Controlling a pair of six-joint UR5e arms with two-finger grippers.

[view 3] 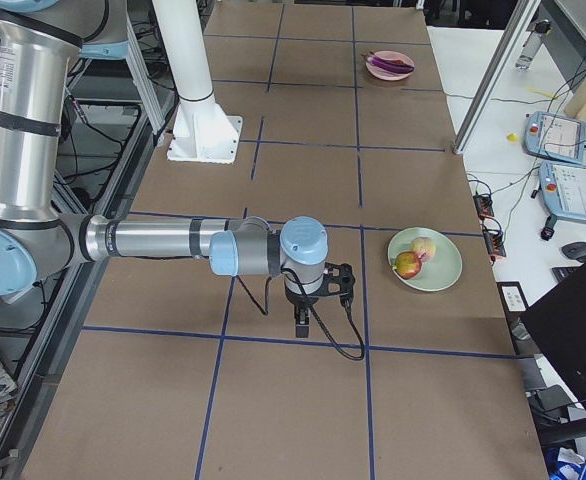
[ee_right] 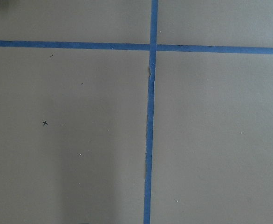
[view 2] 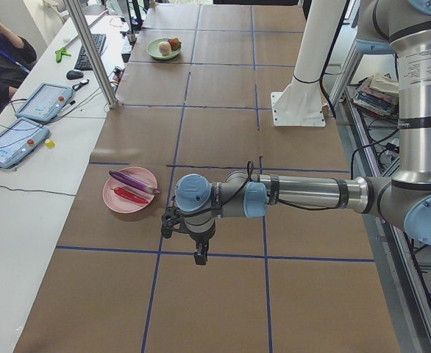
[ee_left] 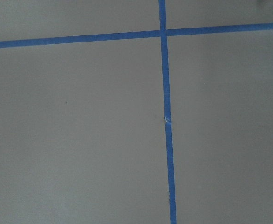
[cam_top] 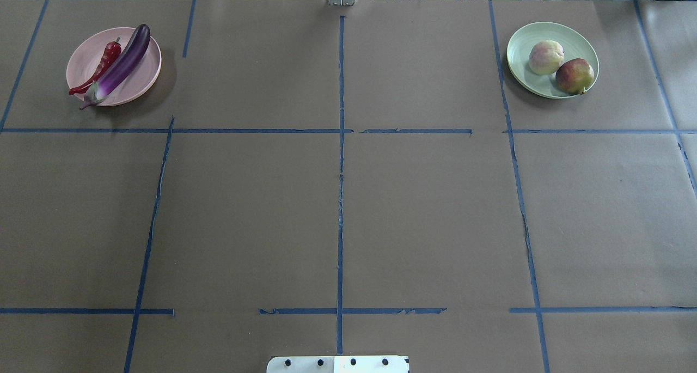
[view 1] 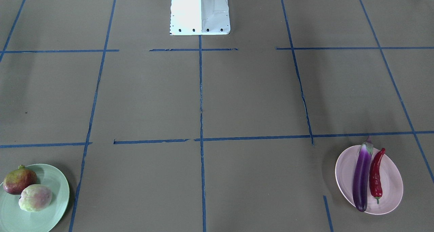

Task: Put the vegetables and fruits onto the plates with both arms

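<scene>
W/ eggplant (cam_top: 122, 57) & chili (cam_top: 101, 67) on the pink plate (cam_top: 141, 76) far-left of the white base (cam_top: 337, 364), red fruit (cam_top: 574, 76) & peach (cam_top: 545, 57) on the mint plate (cam_top: 523, 52) far-right of it, job looks done, so my left gripper (view 2: 198, 256) & right gripper (view 3: 301, 325) (jaw gap: can't tell) shd retract high, no nudging rims.

Eggplant (cam_top: 122, 62), chili (cam_top: 106, 57) on pink plate (cam_top: 141, 80), red fruit (cam_top: 574, 75), peach (cam_top: 545, 57) on green plate (cam_top: 521, 62)
</scene>
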